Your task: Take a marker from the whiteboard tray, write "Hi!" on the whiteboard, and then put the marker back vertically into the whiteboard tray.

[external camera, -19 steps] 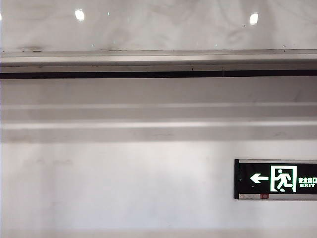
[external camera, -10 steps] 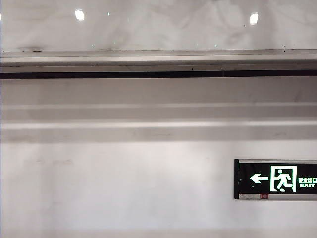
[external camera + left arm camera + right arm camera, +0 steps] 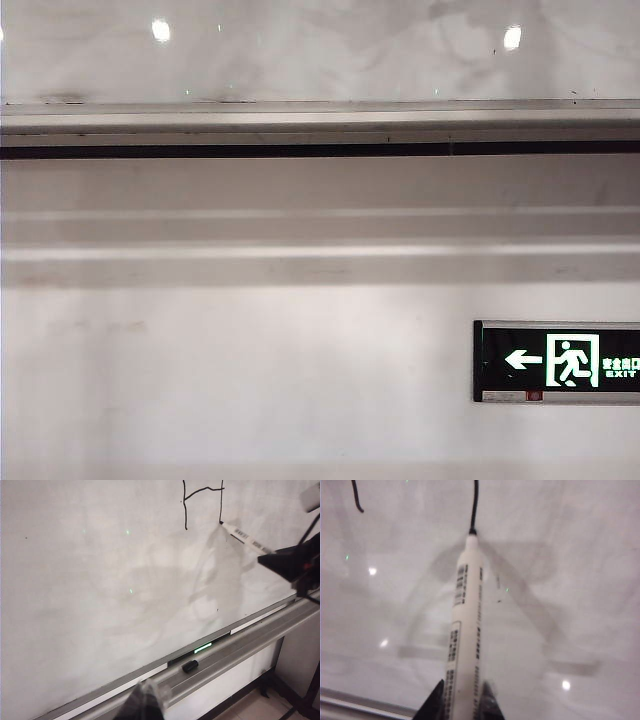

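White wall filled most of the exterior view, with a lit exit sign (image 3: pixel 556 361) low at one side and no arm in sight; above it ran the tray (image 3: pixel 320 125), and above that the glossy whiteboard (image 3: pixel 320 50).

Nearest the right wrist camera, the right gripper (image 3: pixel 461 700) had its jaws clenched on the lower barrel of the marker (image 3: pixel 465 630). The marker ran up from the jaws to its tip, which touched the whiteboard (image 3: pixel 570 580) at the bottom end of a black stroke (image 3: pixel 475 505). In the left wrist view the same right gripper (image 3: pixel 280 562) came in from the side above the tray (image 3: pixel 240 645), with the marker (image 3: pixel 242 535) slanting to the foot of the second upright of an "H" (image 3: pixel 202 502).

The left gripper (image 3: pixel 145 705) showed only as a dark blur near the tray; whether its jaws were released or clenched I could not tell. A small black cap-like piece (image 3: pixel 190 666) lay in the tray beyond it.

The "H" looked finished, so the writing seemed under halfway. To do the next stroke well, the tip should lift cleanly off the board, shift just beside the "H", and come down lightly so the "i" stays separate and the grip does not slip.
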`<state>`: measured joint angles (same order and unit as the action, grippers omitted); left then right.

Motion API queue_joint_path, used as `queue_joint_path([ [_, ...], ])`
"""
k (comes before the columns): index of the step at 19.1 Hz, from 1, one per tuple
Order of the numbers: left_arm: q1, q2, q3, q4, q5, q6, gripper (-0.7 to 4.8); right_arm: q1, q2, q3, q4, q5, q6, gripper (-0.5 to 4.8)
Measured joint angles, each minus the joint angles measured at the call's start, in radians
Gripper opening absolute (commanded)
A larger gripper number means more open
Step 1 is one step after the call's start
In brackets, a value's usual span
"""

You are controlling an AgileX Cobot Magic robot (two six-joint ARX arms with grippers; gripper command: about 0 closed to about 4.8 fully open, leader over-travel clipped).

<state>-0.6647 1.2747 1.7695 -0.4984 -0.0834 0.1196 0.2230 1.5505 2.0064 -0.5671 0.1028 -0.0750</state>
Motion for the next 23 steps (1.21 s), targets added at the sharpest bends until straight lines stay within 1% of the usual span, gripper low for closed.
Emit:
queue_joint_path([
  [3, 0.000, 0.000, 0.000, 0.000, 0.000, 0.000, -0.06, 0.000, -0.062, 0.000, 0.035, 0.071, -0.003, -0.02],
  [5, 0.000, 0.000, 0.000, 0.000, 0.000, 0.000, -0.06, -0.001, -0.088, 0.007, 0.084, 0.085, -0.005, -0.01],
  [6, 0.000, 0.000, 0.000, 0.000, 0.000, 0.000, -0.06, -0.019, -0.089, 0.007, 0.119, 0.082, -0.015, -0.01],
  [9, 0.000, 0.000, 0.000, 0.000, 0.000, 0.000, -0.06, -0.045, -0.058, 0.000, 0.130, 0.076, -0.027, -0.01],
  [11, 0.000, 0.000, 0.000, 0.000, 0.000, 0.000, -0.06, -0.039, -0.049, -0.001, 0.122, 0.054, -0.028, -0.01],
  [14, 0.000, 0.001, 0.000, 0.000, 0.000, 0.000, -0.06, -0.041, -0.036, 0.003, 0.158, 0.024, -0.029, -0.02],
  [23, 0.000, 0.000, 0.000, 0.000, 0.000, 0.000, -0.06, -0.040, -0.004, 0.003, 0.180, 0.009, -0.029, -0.01],
])
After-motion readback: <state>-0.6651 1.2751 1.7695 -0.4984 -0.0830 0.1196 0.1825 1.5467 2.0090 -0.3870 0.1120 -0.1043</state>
